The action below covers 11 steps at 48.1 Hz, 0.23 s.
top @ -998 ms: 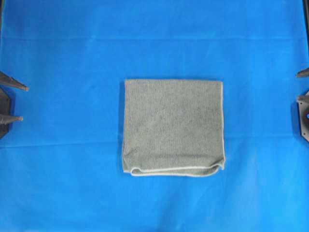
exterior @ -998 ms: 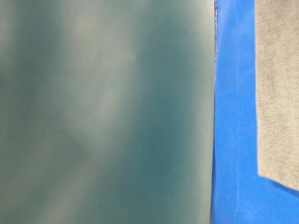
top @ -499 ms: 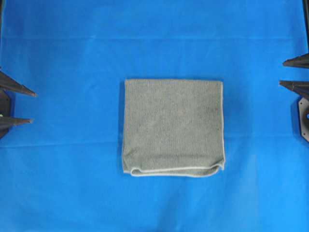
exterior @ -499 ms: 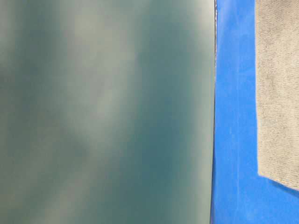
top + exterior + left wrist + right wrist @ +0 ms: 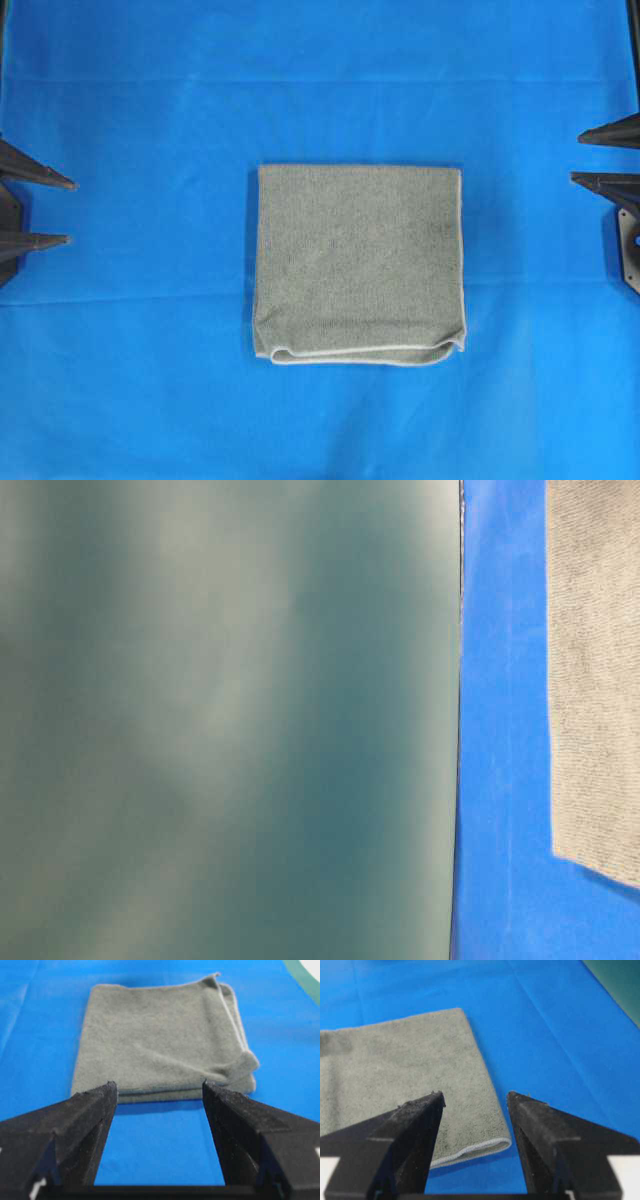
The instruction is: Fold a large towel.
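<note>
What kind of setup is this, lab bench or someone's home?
Likely a lab tabletop rig: a plain blue cloth cover, one folded towel centred on it, and the left end effector and right end effector parked open at opposite sides.

No readable text, no labels, no brands, no numbers (in any of the four views)

1. The towel (image 5: 358, 262) is grey-green terry cloth with a thin pale stitched hem.
2. It lies flat at the middle of the blue counter (image 5: 150, 380), folded into a near-square block of layers.
3. In the overhead view its lower edge shows the hem, curling slightly at both corners.
</note>
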Motion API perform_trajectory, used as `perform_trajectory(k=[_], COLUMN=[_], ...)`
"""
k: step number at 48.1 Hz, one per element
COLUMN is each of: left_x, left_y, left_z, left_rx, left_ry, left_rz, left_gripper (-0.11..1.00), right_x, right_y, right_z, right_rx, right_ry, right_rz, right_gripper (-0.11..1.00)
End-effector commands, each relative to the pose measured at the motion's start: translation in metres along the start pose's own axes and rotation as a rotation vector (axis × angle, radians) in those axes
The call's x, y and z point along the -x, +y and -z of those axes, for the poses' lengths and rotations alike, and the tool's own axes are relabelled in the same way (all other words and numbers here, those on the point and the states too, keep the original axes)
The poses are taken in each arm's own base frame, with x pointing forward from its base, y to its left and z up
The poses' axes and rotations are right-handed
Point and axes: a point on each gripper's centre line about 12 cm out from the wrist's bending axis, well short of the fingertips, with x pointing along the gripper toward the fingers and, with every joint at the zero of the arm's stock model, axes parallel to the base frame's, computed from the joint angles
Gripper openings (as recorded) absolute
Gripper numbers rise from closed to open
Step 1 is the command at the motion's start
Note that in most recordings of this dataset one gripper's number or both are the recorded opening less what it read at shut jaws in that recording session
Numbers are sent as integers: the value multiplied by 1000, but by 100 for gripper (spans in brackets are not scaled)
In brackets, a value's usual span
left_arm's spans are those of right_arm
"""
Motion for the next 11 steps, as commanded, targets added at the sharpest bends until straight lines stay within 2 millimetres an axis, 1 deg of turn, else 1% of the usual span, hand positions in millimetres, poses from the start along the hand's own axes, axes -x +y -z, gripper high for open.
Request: perform_trajectory(k=[1, 11], left_x=[0, 0], left_y=[1, 1], left_z=[-5, -5], left_rx=[4, 2], left_ry=[-15, -15], left_rz=[-5, -5], left_gripper=[67, 66], right_x=[-1, -1], right_y=[1, 1], right_z=[-4, -5], right_rx=[5, 10], right_ry=[-1, -6], right_rz=[0, 4], right_gripper=[59, 58])
